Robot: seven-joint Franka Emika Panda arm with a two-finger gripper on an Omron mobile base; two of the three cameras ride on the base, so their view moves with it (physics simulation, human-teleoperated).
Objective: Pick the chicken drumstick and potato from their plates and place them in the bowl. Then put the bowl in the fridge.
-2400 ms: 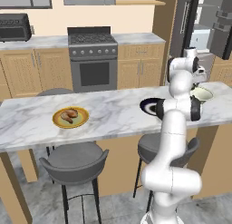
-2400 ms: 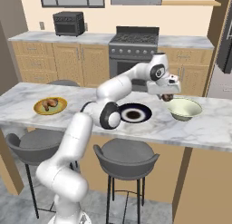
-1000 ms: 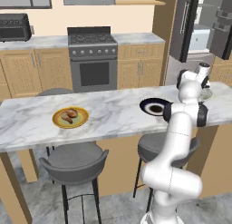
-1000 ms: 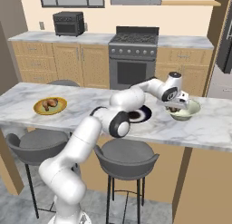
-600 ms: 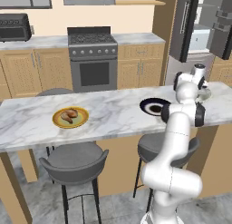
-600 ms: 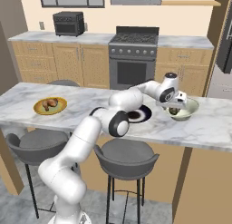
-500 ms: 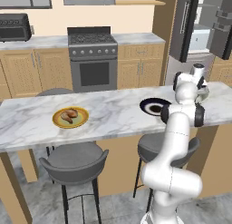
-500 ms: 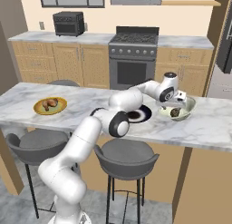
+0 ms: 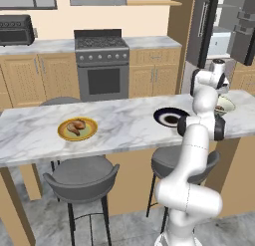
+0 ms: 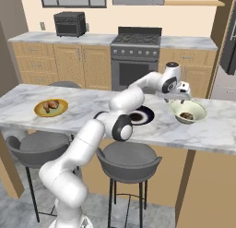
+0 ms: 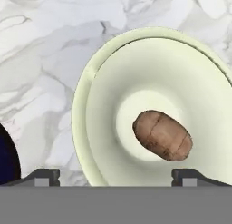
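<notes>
Gripper: the gripper (image 11: 116, 175) hangs just above the bowl (image 10: 188, 111), its jaws spread wide with nothing between them.
Potato: one potato (image 11: 162, 135), brown and oval, lies loose on the bowl's pale floor.
Drumstick: one chicken drumstick (image 10: 50, 105) rests on the yellow plate (image 10: 51, 108), well apart from the bowl at the other end of the marble counter (image 10: 92, 107).
Plates: two; the navy plate (image 10: 140, 116) sits between yellow plate and bowl, with only a dark centre on it.
Hand view: it shows the potato's creased skin and a sliver of the navy plate at the left edge.
Left base view: the arm hides most of the bowl (image 9: 225, 105); the open fridge (image 9: 226, 28) shows behind.
Stools: two grey stools (image 9: 82, 177) stand below the counter.
</notes>
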